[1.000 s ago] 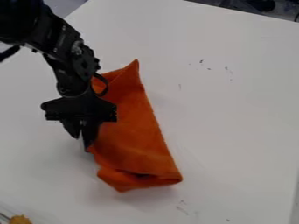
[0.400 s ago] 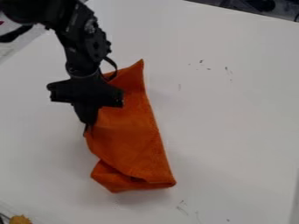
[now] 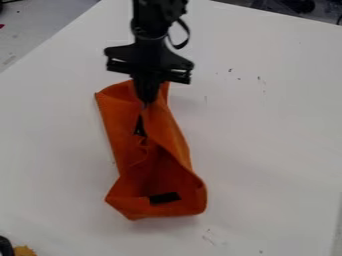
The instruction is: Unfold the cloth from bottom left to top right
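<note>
Since the earlier frame: moved up and to the right in the camera view, from beside the cloth's left edge to its upper part, with the gripper (image 3: 145, 103). Drawn along, on the same path, with the left-hand fold of the cloth (image 3: 120, 120). Opened up by this, down the middle and lower part, to a hollow between the folds.

Of the gripper: hanging downward from the top of the view, over the cloth's upper part. Pressed together at the tips, pinching a raised fold of the cloth.

Of the cloth: orange, lying lengthwise left of the middle of the table (image 3: 267, 150), from upper left down to lower centre. Still partly folded, with a loose flap running from the gripper down the right side to a rounded lower right end. Angular at the lower left, with a pointed corner turned outward. Fitted near the lower end with a black tag (image 3: 165, 198). Marked, just below the gripper, with a narrow dark patch (image 3: 139, 127), too unclear to identify.

Of the rest: white, on the table, with small dark scuffs (image 3: 259, 78) toward the upper right. At the lower left corner of the view, a yellow thing (image 3: 24, 251), cut off by the edge, beside a black thing (image 3: 5, 246).
</note>
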Tool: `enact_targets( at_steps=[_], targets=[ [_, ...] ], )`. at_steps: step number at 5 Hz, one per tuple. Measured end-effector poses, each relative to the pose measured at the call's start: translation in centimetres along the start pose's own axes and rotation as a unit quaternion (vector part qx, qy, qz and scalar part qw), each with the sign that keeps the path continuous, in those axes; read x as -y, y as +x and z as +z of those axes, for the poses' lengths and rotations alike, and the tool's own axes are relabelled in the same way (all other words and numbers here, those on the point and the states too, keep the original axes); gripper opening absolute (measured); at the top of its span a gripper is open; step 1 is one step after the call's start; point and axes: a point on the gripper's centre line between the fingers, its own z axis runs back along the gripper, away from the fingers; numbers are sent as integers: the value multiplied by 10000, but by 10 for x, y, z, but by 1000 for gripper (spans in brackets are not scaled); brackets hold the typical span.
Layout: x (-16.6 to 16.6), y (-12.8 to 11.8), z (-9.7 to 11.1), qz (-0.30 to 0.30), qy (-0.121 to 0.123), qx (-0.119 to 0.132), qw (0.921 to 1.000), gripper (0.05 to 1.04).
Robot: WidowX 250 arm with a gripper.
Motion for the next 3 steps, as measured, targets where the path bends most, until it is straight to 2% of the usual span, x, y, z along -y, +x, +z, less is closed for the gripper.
enact_targets(
  at_steps=[1, 2, 3],
  targets=[
    [33, 18, -2, -247, -478, -13, 9986, 54],
    [58, 28, -7, -496, -895, -129, 9947, 54],
    [76, 25, -20, -461, -1288, -269, 9902, 54]
  ],
)
